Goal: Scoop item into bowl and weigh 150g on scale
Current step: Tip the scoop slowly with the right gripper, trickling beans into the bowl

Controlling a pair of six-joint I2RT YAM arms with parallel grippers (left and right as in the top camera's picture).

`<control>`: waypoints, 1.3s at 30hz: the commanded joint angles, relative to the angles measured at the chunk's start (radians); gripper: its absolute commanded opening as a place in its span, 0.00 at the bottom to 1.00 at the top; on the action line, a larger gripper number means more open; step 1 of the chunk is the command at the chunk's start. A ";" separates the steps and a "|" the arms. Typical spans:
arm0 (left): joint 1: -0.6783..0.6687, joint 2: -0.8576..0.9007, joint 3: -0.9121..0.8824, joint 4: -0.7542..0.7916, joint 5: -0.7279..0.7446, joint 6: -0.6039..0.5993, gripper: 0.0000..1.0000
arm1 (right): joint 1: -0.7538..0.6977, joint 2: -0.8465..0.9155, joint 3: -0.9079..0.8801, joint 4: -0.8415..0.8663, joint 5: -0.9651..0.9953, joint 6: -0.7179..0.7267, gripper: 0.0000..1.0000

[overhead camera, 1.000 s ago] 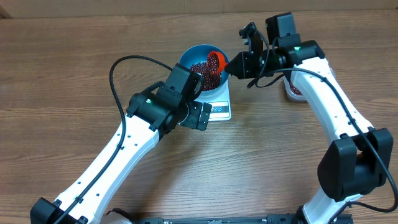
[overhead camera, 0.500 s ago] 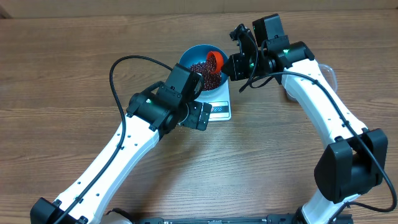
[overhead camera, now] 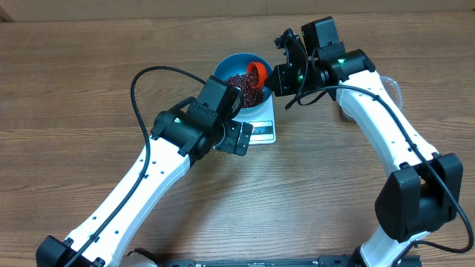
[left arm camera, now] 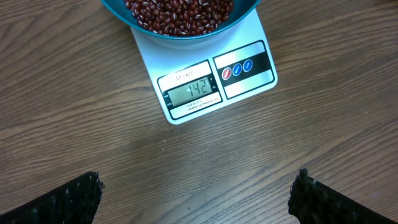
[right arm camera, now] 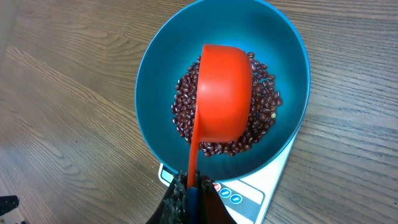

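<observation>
On the worktop's far middle, one blue bowl (right arm camera: 158,81) of beans (right arm camera: 266,102) sits on one scale (left arm camera: 249,81).
The bowl covers the scale's far half. One tipped red scoop (right arm camera: 224,99) hides some beans, its handle pinched in the right hand (right arm camera: 191,188). The left hand (left arm camera: 196,199) gapes wide and empty. The right arm mostly hides a clear tub (overhead camera: 395,87).

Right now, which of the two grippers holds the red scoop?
The right gripper, shut on the red scoop above the blue bowl; the left gripper is open and empty.

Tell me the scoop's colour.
The scoop is orange-red; the right wrist view shows it best.
</observation>
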 commanded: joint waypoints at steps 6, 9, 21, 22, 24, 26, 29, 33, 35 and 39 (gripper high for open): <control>0.001 -0.008 -0.006 0.002 -0.010 0.014 0.99 | -0.008 -0.029 0.036 0.006 0.003 0.004 0.04; 0.001 -0.008 -0.006 0.002 -0.010 0.014 0.99 | -0.008 -0.029 0.036 0.005 0.003 0.003 0.04; 0.001 -0.008 -0.006 0.002 -0.010 0.014 0.99 | -0.008 -0.029 0.036 -0.006 0.001 -0.002 0.04; 0.001 -0.008 -0.006 0.002 -0.010 0.014 1.00 | -0.006 -0.029 0.036 -0.017 -0.019 -0.048 0.03; 0.001 -0.008 -0.006 0.002 -0.010 0.014 0.99 | 0.003 -0.029 0.036 -0.043 -0.045 -0.146 0.04; 0.001 -0.008 -0.006 0.002 -0.010 0.014 0.99 | 0.007 -0.029 0.036 -0.046 -0.007 -0.141 0.04; 0.001 -0.008 -0.006 0.002 -0.010 0.014 0.99 | 0.005 -0.029 0.036 -0.027 0.021 -0.049 0.04; 0.001 -0.008 -0.006 0.002 -0.010 0.014 0.99 | 0.001 -0.029 0.036 -0.022 0.010 -0.042 0.04; 0.001 -0.008 -0.006 0.002 -0.010 0.014 1.00 | 0.001 -0.029 0.036 -0.023 0.010 -0.042 0.04; 0.001 -0.008 -0.006 0.002 -0.010 0.014 0.99 | 0.001 -0.029 0.036 -0.026 0.010 -0.042 0.04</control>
